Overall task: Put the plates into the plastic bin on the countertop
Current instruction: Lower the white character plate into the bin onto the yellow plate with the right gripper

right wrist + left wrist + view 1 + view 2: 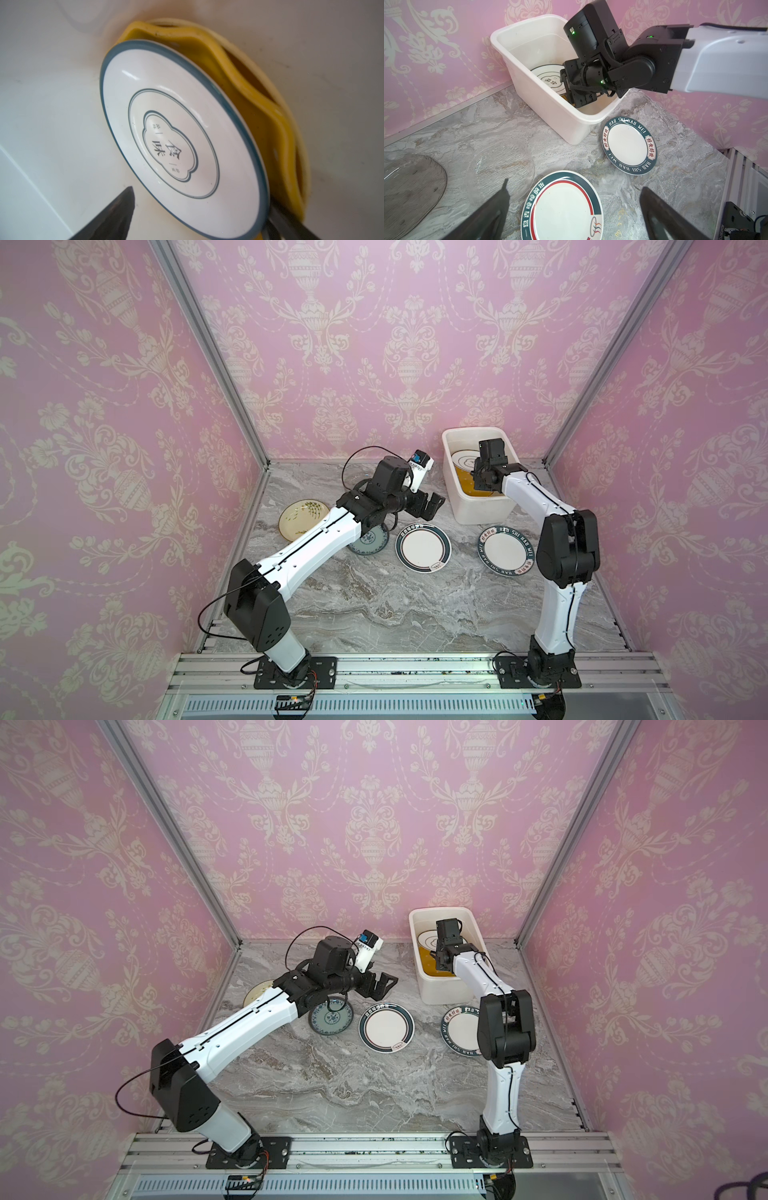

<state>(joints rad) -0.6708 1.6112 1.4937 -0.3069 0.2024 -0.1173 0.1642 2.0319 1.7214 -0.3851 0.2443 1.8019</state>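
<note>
**Right gripper down in the bin astride a tilted plate; left gripper open over the countertop**

The plastic bin [482,512] stands at the far right of the countertop [374,605], close to the back wall. The right gripper [200,198] reaches down into it. Its fingers stand apart, one on each side of the near edge of a white dark-rimmed plate [176,135], which leans tilted against an orange scalloped plate [197,39]. Whether either finger touches that plate is hard to tell, as the one behind it is blurred.

The left gripper [430,508] hangs above the countertop just left of the bin, jaws wide and holding nothing. Six plates lie flat outside the bin. The cream sprig plate [301,514] is at the left edge and the teal patterned plate [331,1017] is partly under the left arm. A red-arc plate [423,547] lies in the middle and the lettered plate [505,549] sits just near of the bin. The smoky glass plate [411,187] and clear glass plate [504,160] show only in the left wrist view, the clear one just beside the red-arc plate.
</note>
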